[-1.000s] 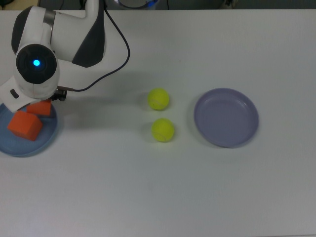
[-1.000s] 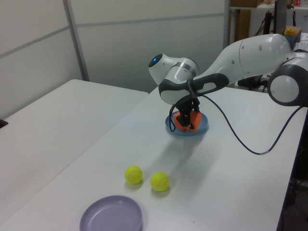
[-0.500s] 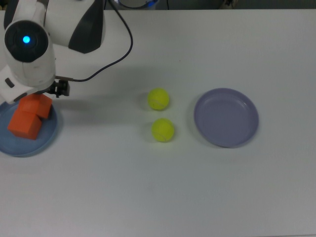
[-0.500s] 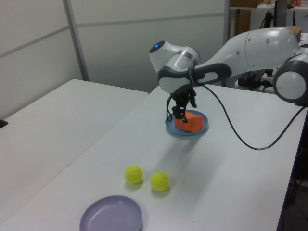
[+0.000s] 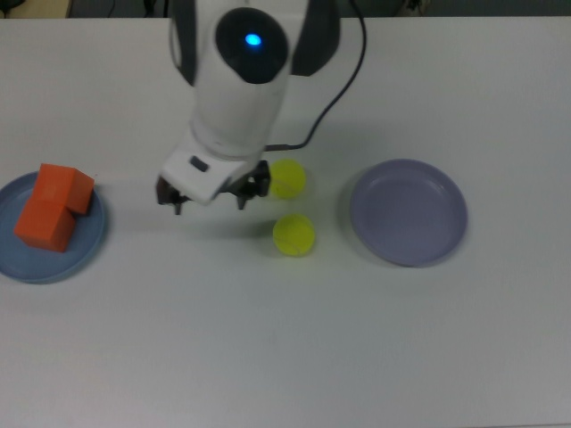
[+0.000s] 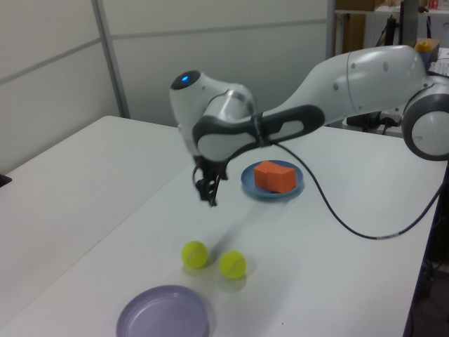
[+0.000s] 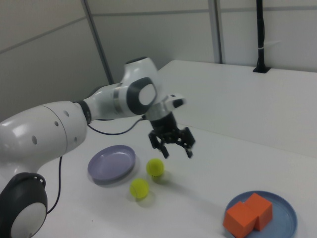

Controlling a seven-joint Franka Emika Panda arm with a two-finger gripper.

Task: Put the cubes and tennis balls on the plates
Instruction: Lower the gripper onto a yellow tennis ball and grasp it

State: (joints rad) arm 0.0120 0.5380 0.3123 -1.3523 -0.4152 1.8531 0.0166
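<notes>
In the top view, going left to right: the blue plate sits at the far left of the white bench, well to the left of the end effector, and carries both orange cubes, which touch each other. The end effector hangs above the bench between that plate and the tennis balls, its fingers spread apart and holding nothing. Just to the right of it in the top view lies one tennis ball, partly covered by the arm; the second tennis ball lies a little farther right and lower in the top view, near the first but not touching it. Farther right still, well apart from the end effector, the purple plate lies bare. In the right view the end effector hovers just above the nearer ball, clear of it.
</notes>
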